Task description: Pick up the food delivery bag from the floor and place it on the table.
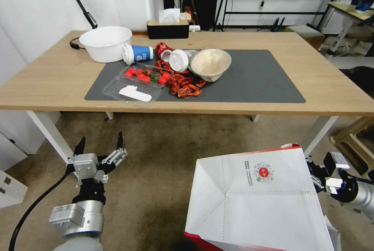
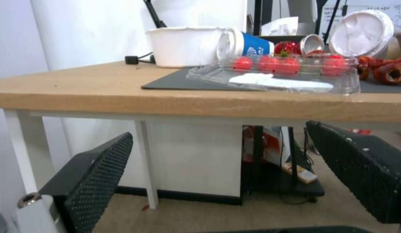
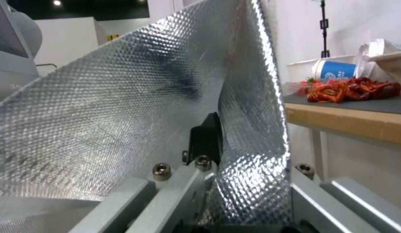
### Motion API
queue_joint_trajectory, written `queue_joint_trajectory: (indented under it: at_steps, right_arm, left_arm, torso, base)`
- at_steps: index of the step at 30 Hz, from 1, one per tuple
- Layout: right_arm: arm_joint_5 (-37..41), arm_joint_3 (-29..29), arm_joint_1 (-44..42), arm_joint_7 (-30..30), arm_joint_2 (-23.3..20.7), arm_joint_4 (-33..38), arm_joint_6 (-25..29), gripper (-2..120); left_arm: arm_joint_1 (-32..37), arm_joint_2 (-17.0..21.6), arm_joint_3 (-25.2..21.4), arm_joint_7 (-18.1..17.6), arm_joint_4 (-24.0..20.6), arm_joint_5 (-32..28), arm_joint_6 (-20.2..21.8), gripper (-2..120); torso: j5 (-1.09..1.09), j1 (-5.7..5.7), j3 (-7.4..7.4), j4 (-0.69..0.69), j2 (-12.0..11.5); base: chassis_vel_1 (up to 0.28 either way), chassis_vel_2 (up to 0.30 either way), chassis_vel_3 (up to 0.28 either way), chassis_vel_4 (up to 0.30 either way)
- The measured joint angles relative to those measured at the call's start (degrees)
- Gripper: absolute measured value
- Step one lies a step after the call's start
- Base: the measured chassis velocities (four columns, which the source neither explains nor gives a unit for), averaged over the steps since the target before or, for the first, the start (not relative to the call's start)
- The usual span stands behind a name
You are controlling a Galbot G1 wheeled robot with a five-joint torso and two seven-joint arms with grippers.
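Looking ahead of both our grippers, we see the table [image 1: 323,83], its light-wood top carrying a dark grey mat [image 1: 257,75]. Below it the brownish floor [image 1: 163,173] spreads under our arms. The food delivery bag [image 1: 257,204] hangs tilted in the air, off the floor and lower than the table edge, its white base with the round red logo [image 1: 263,172] turned toward our head camera. Our right gripper [image 1: 313,181] is clenched on the bag's wall from the side; in the right wrist view one finger [image 3: 207,139] presses on the silver foil lining [image 3: 122,106]. Our left gripper [image 1: 100,142] waits low before the table, released and holding nothing, well apart from the bag. Beyond it on the mat lie a white bowl [image 1: 106,43], a fallen blue cup [image 1: 137,53], a clear box of tomatoes [image 1: 145,74] and red crayfish [image 1: 186,85].
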Motion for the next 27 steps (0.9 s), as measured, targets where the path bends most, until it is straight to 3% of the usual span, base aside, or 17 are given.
queue_joint_trajectory:
  at_steps: [27]
  right_arm:
    - [-0.1, -0.6, 0.3, 0.0, 0.2, 0.3, -0.2, 0]
  left_arm:
    - [0.2, -0.2, -0.2, 0.1, -0.2, 0.6, -0.2, 100]
  torso:
    - [0.00, 2.65, 3.85, 0.01, 6.5]
  base:
    - [0.000, 0.000, 0.000, 0.000]
